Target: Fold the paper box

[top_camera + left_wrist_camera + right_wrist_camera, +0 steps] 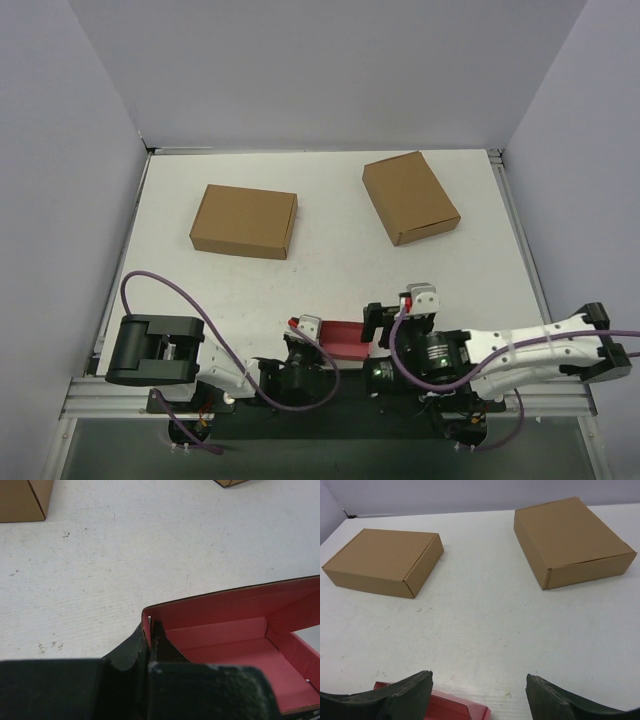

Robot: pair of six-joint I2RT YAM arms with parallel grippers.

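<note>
Pink paper box [347, 340] sits at the desk's [330, 270] near edge, left claw [149, 647] clamped on its left wall, right claw [479, 692] wide open beside it. Looks like light, bendy card, so probably best to grab the walls near creases.

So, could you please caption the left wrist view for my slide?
Left gripper shut on a wall of the open pink box; brown box behind on the white table.

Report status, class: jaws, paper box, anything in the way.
Left jaws shut on paper box wall. Right jaws open, empty. Two brown boxes farther back, not obstructing.
</note>
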